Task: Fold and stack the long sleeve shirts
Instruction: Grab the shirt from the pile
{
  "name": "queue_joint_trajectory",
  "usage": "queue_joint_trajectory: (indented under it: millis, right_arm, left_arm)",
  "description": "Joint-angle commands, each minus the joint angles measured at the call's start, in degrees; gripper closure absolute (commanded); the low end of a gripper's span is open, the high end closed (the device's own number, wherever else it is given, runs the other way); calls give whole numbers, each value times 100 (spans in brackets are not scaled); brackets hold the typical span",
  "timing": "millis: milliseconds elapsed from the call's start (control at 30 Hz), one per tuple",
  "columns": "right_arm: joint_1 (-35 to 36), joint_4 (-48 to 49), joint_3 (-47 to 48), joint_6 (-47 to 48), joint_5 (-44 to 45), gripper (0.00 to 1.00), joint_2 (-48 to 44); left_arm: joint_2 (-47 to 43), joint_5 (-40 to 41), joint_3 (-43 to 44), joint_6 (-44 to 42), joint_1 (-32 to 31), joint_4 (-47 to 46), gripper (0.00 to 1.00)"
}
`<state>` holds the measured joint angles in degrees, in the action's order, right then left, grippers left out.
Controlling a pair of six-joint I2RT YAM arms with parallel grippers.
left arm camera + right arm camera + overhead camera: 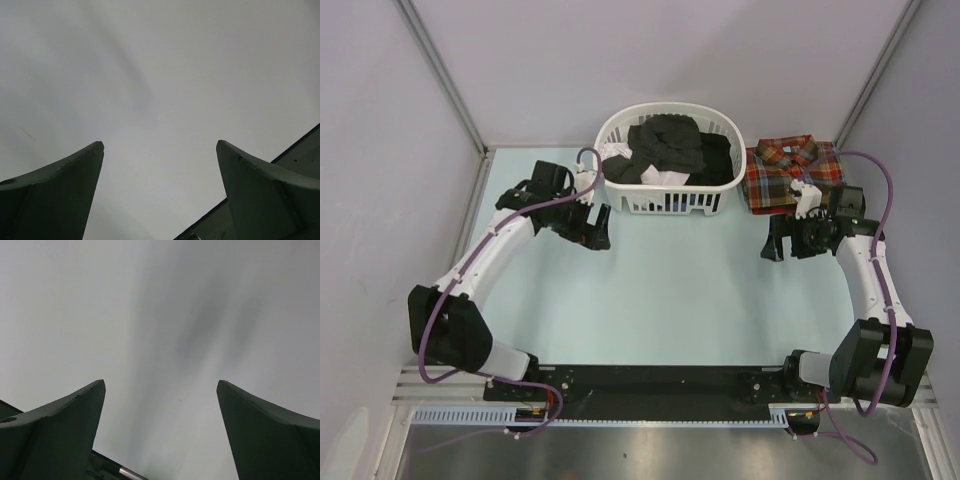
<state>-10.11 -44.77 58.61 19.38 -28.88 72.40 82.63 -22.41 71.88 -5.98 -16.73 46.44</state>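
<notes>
Right gripper (160,383) spread wide, folded plaid shirt (782,178) just beyond.

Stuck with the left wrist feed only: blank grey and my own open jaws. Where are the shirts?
Observer: Dark clothing is heaped in the white basket at the far edge of the table.
Operator: And the plaid one?
Observer: The plaid shirt lies folded on the table, right of the basket.
Operator: Right arm busy?
Observer: No. The right jaws stand open and empty, just in front of that shirt.
</notes>
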Motion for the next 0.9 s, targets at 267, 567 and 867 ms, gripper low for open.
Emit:
queue_joint_trajectory:
  millis: [267, 567, 867]
  right_arm:
    - [-123, 118, 704, -162, 6, 0, 11]
    - [-500, 268, 959, -426, -135, 0, 186]
    - [-703, 92, 810, -408, -135, 0, 222]
  left_arm:
    - [2778, 659, 4951, -264, -146, -847, 0]
    - [4920, 738, 6315, 104, -375, -2435, 1]
    - [6168, 861, 6690, 247, -515, -3404, 2]
